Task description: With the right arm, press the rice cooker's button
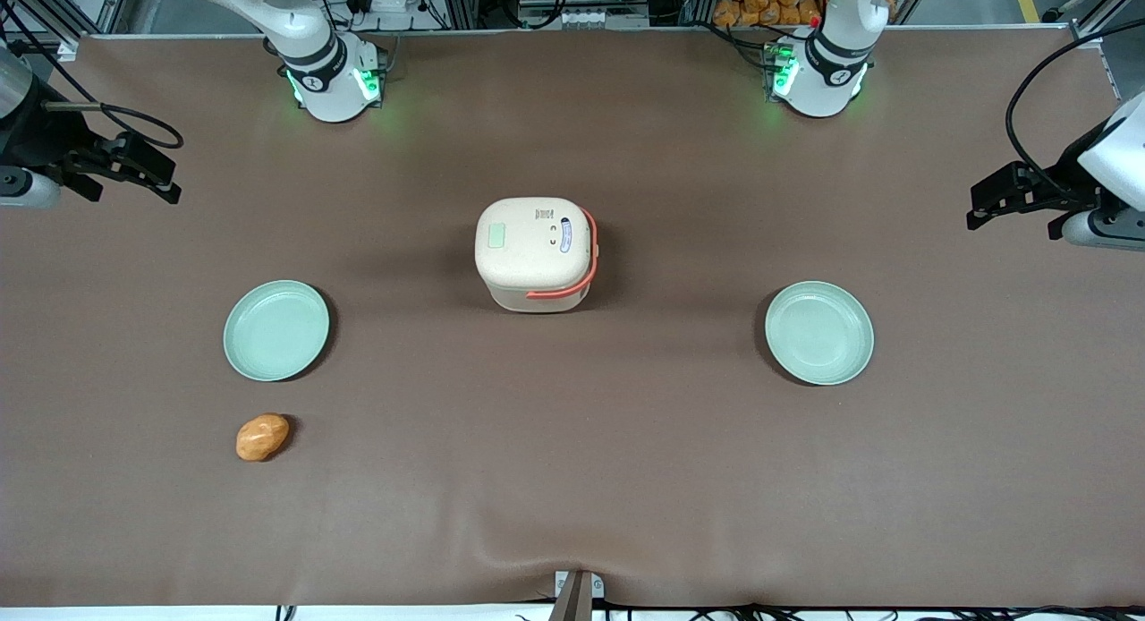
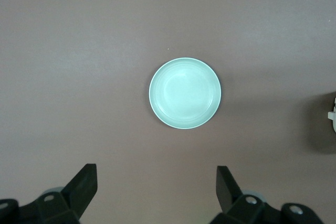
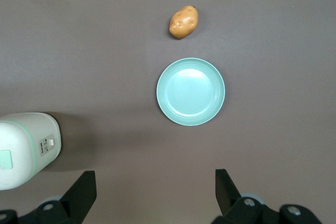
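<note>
The rice cooker (image 1: 535,254) stands at the middle of the brown table with its cream lid shut and its coral-orange handle band down. A small oval vent sits on its top near the handle. It also shows in the right wrist view (image 3: 23,150), with a button panel (image 3: 47,144) on its side. My right gripper (image 1: 161,181) hangs high over the working arm's end of the table, well apart from the cooker. In the right wrist view the gripper (image 3: 155,192) is open and empty above bare table.
A pale green plate (image 1: 275,329) lies between my gripper and the cooker, also in the right wrist view (image 3: 190,92). An orange potato (image 1: 262,437) lies nearer the front camera than that plate. A second green plate (image 1: 819,332) lies toward the parked arm's end.
</note>
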`<state>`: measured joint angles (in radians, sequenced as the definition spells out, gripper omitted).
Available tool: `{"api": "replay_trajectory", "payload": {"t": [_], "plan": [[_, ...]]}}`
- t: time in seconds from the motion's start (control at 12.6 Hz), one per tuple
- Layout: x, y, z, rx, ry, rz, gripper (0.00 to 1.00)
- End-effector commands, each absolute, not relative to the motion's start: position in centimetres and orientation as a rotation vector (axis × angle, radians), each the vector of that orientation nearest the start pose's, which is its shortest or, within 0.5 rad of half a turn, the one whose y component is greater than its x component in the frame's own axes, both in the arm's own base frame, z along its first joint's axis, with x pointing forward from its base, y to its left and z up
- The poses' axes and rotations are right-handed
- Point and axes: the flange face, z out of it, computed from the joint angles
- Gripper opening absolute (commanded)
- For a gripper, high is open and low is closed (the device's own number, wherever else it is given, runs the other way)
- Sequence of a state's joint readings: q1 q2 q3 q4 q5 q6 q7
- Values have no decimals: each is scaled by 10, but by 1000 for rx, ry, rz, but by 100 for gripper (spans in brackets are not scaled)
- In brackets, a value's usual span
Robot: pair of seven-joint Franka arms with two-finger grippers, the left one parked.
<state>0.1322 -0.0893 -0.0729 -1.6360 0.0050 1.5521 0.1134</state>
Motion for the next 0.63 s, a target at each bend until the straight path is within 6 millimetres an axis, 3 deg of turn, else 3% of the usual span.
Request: {"api": "replay_trajectory", "payload": {"t": [0.0,0.55], "plan": [[521,28,642,-3141,72,-12,100],[522,26,647,-3126,90,-24,100]]}}
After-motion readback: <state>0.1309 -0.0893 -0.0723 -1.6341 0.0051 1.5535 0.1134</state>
